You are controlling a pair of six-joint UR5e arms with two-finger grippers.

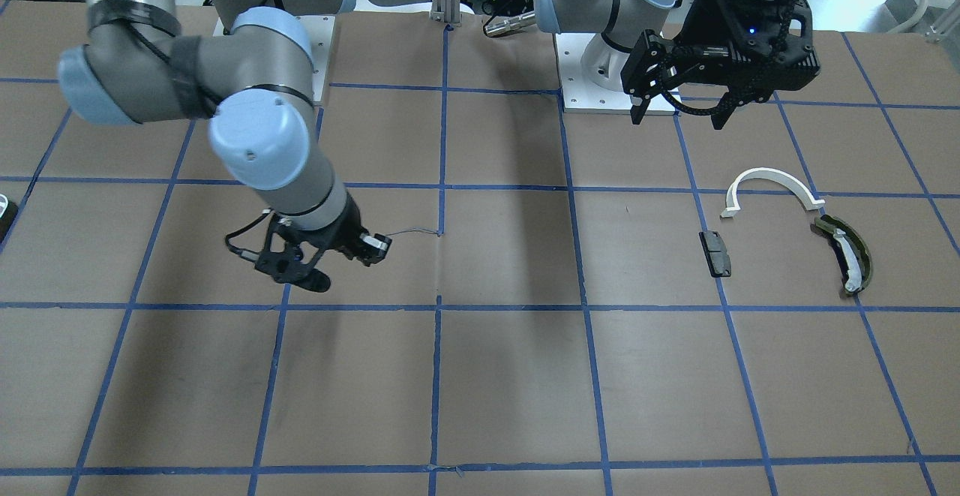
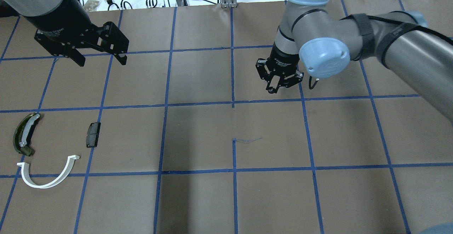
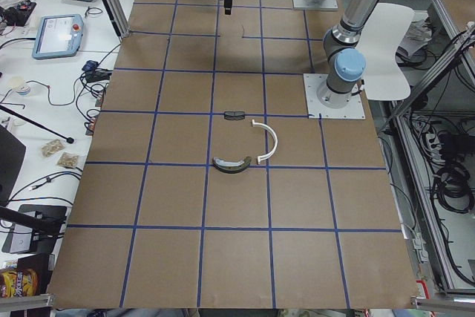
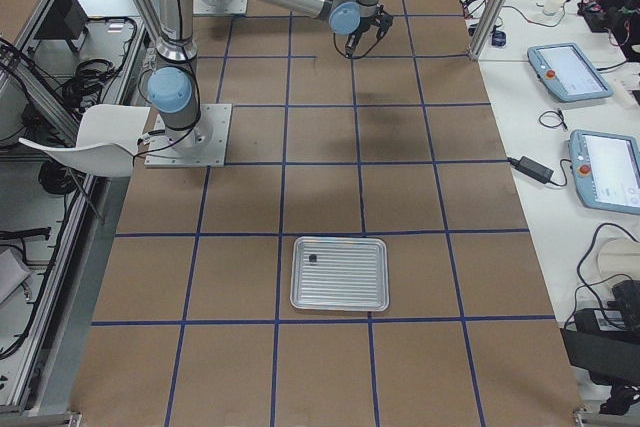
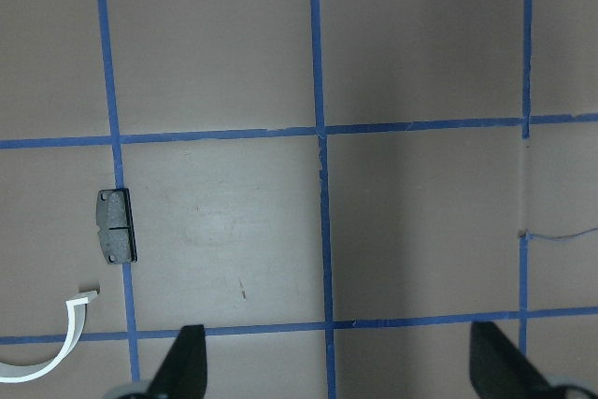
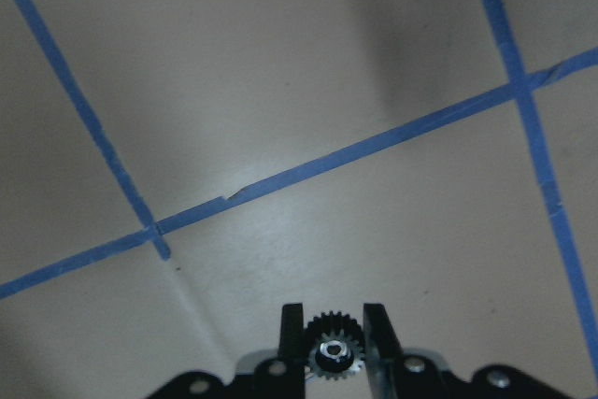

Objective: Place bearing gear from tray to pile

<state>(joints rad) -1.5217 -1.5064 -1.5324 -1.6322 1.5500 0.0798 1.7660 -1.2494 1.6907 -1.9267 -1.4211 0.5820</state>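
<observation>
My right gripper (image 6: pixel 329 322) is shut on a small dark toothed bearing gear (image 6: pixel 330 358), held between its fingers above bare brown table. It also shows in the overhead view (image 2: pixel 274 89) and in the front view (image 1: pixel 304 277), near the table's middle. The pile lies far over on my left: a thin white half-ring (image 2: pixel 44 185), an olive-dark curved piece with a white strip (image 2: pixel 23 135) and a dark grey block (image 2: pixel 93 135). My left gripper (image 2: pixel 102 62) is open and empty, hovering behind the pile. The tray (image 4: pixel 345 282) shows whole only in the exterior right view.
The brown table carries a blue tape grid (image 2: pixel 233 103). One small dark part (image 4: pixel 313 258) lies in the tray. The left wrist view shows the grey block (image 5: pixel 117 224) and an end of the half-ring (image 5: pixel 65 343). Arm bases stand at the table's robot side.
</observation>
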